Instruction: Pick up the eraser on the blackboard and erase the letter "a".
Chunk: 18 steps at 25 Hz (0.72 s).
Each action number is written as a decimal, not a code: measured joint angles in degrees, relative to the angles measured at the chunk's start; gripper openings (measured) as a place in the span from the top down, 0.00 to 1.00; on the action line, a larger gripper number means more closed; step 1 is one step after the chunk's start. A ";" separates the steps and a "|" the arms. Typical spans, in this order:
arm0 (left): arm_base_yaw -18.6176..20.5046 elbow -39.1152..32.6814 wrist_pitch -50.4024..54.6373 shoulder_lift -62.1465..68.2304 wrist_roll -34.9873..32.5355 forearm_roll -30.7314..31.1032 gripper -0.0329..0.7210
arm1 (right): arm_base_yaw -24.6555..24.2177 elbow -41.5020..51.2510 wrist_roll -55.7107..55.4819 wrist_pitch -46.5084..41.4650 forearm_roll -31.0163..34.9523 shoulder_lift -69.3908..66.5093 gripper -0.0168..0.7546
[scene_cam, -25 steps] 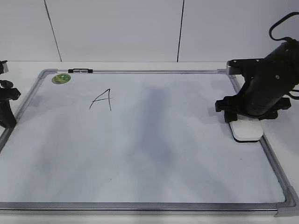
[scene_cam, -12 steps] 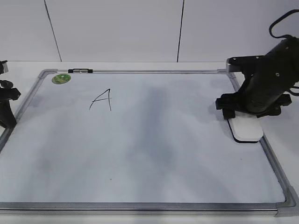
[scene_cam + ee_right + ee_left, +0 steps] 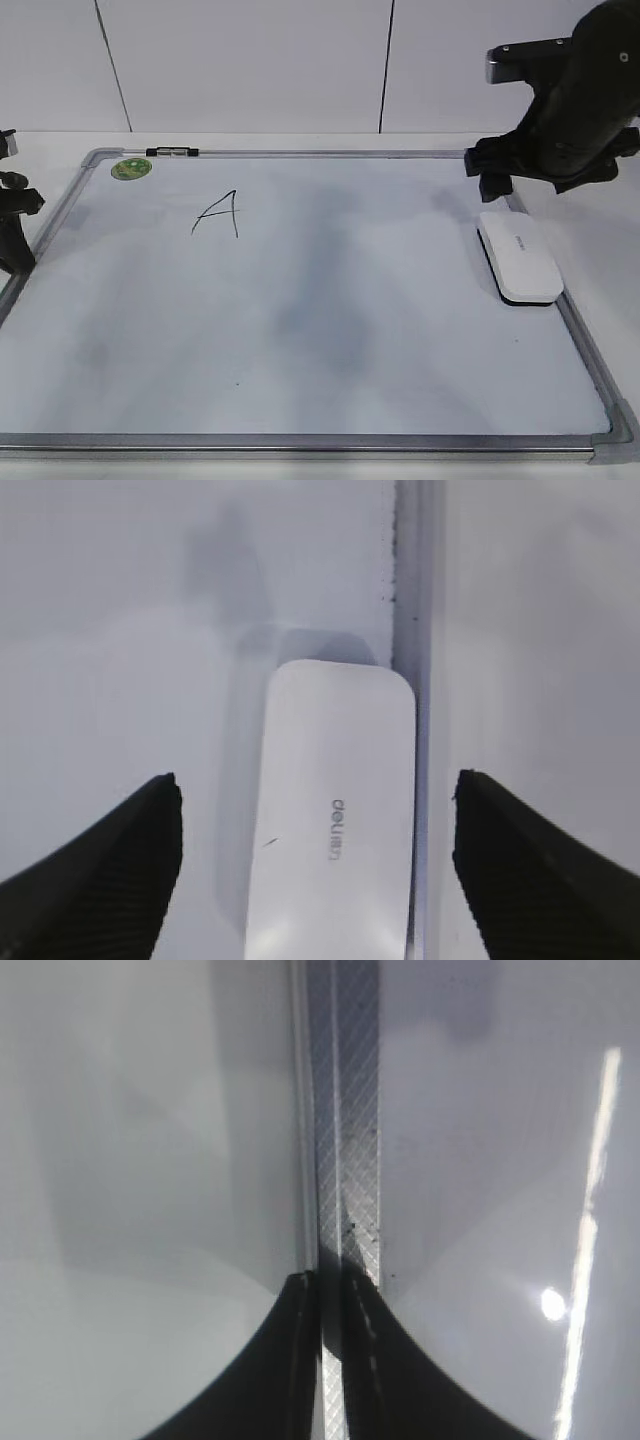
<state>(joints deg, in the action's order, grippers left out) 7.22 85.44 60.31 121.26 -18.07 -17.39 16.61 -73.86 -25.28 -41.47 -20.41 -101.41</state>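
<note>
The white eraser [image 3: 519, 257] lies flat on the blackboard [image 3: 330, 330], against its right frame. In the right wrist view the eraser [image 3: 335, 850] shows grey lettering on top. My right gripper [image 3: 545, 180] hangs open above the eraser's far end, not touching it. Its two fingers [image 3: 315, 780] stand wide on either side of the eraser. An angular capital "A" [image 3: 218, 213] is drawn at the upper left. No lowercase "a" shows. My left gripper [image 3: 15, 240] is shut, its tips [image 3: 328, 1280] over the board's left frame.
A round green sticker [image 3: 131, 168] sits at the board's far left corner. The silver frame [image 3: 350, 1140] runs under the left gripper. A tiny dark mark [image 3: 237, 382] lies on the lower board. A white wall stands behind.
My right gripper has risen off the eraser and moved toward the far edge. The eraser stays on the board, now fully uncovered. The left arm has not moved.
</note>
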 joint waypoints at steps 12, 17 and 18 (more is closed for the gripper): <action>0.00 0.79 1.76 0.13 -0.33 0.47 0.57 | 2.27 -0.02 4.57 -3.22 3.21 0.52 0.15; 0.00 4.53 5.40 -2.08 -0.33 0.59 0.49 | 2.27 -0.02 7.70 -5.13 6.35 0.89 0.15; 0.00 5.06 6.07 -3.34 -0.33 0.59 0.49 | 2.27 -0.02 8.46 -5.59 7.25 1.13 0.15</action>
<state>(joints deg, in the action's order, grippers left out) 7.22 90.50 66.37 117.92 -18.40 -16.79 18.89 -73.88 -16.82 -47.06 -13.16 -100.28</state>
